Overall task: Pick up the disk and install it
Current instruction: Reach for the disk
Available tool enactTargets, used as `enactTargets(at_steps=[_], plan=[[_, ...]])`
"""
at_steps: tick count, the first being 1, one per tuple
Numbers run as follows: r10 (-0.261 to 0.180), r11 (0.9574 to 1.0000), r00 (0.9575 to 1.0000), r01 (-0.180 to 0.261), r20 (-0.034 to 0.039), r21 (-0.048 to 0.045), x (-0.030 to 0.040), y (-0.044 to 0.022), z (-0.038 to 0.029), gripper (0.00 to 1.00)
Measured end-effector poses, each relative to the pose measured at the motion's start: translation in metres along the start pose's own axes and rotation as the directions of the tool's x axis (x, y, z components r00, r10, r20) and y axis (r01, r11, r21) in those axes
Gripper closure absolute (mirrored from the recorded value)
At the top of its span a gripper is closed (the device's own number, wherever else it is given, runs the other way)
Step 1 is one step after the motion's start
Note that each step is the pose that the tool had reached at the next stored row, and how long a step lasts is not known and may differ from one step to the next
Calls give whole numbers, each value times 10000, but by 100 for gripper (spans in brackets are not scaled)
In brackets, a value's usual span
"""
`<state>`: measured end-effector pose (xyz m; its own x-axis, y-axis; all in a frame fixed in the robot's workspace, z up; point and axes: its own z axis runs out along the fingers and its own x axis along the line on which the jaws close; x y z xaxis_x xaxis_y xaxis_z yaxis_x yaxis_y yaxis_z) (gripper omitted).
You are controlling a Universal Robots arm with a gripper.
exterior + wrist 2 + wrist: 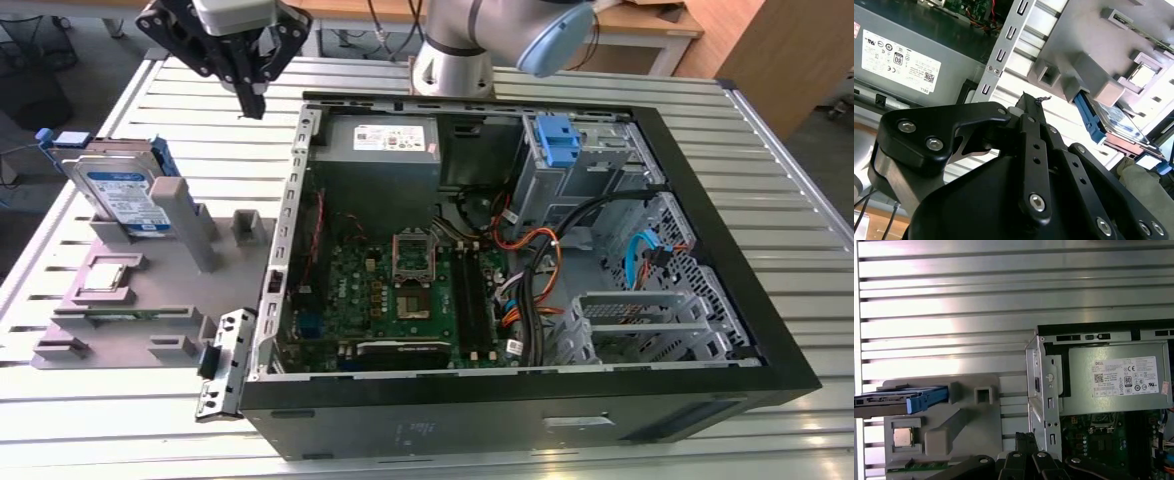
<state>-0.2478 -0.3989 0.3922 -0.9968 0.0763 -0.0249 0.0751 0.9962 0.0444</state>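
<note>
Power supply [1081,395] label [1126,376] apparently bears certification marks.

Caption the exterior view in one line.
Shut gripper hovers between the disk in its grey holder and the open computer case.

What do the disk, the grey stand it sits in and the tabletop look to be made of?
The disk: bare silver metal with a dull sheen and a paper-like label, in a glossy blue carrier, likely plastic. The grey stand: matte, uniform grey with blocky moulded shapes, probably plastic, perhaps printed. The tabletop: slatted pale metal, likely aluminium, with soft brushed reflections.
</note>
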Motion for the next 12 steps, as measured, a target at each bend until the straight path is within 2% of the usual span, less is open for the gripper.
enactTargets(at_steps=[6,12], plan=[[0,10000,10000,0,1,-1,77,-6,0,89],[0,10000,10000,0,0,0,89,-7,0,89]])
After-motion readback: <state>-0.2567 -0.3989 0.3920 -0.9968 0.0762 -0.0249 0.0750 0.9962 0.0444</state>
